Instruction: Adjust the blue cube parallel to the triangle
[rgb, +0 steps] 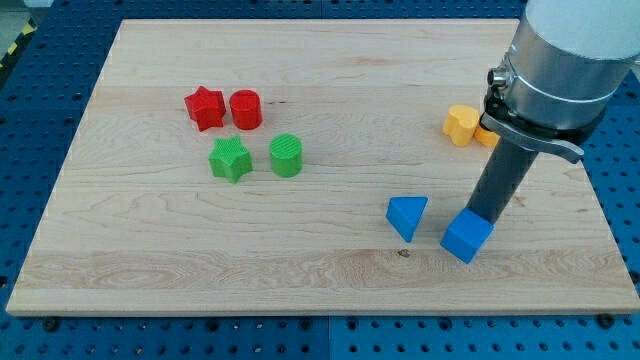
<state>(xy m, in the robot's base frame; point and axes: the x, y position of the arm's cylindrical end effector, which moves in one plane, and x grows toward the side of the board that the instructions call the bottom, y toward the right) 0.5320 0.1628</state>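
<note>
The blue cube (466, 237) lies on the wooden board (300, 270) at the view's lower right, turned corner-on. The blue triangle (406, 215) lies just to its left, a small gap apart. My dark rod comes down from the view's upper right, and my tip (484, 214) sits right at the blue cube's upper right side, touching or nearly touching it. The arm's grey body hides part of the board behind it.
A red star (204, 107) and a red cylinder (246, 109) sit at upper left, with a green star (230, 159) and a green cylinder (286, 155) below them. A yellow block (461, 125) and an orange block (487, 137) lie at right, partly behind the rod.
</note>
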